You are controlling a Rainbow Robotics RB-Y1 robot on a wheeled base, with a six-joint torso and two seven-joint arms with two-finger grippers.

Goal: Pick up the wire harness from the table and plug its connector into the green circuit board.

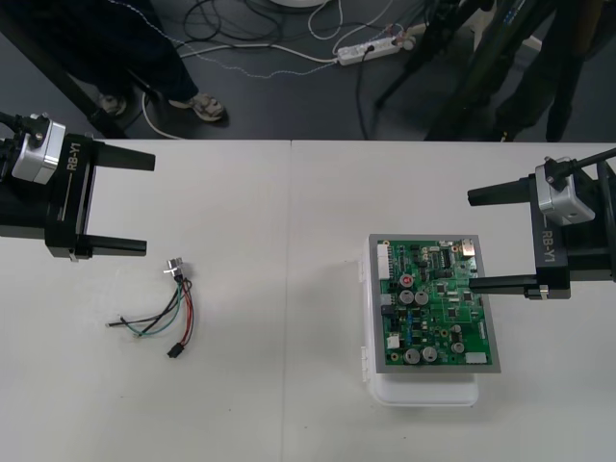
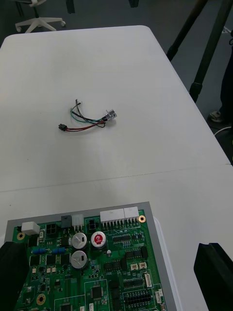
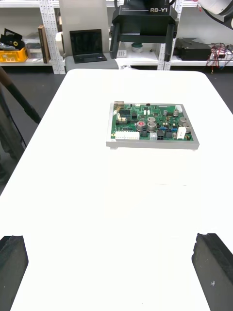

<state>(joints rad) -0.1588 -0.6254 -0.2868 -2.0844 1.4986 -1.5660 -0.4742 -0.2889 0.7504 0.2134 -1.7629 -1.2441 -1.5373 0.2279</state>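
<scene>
The wire harness (image 1: 168,313) lies loose on the table's left half, its round metal socket (image 1: 175,269) at the far end and its small black plug (image 1: 175,351) at the near end. The right wrist view has the harness (image 2: 90,121) beyond the board. The green circuit board (image 1: 433,303) sits on its white base (image 1: 423,390) at the right. My left gripper (image 1: 125,202) hangs open at the left edge, just beyond the harness. My right gripper (image 1: 496,239) is open at the right edge, its near finger over the board's right side.
In the left wrist view the board (image 3: 150,126) lies across the table with the other gripper (image 3: 143,26) behind it. A table seam (image 1: 289,289) runs down the middle. Cables and a power strip (image 1: 371,48) lie on the floor beyond the far edge.
</scene>
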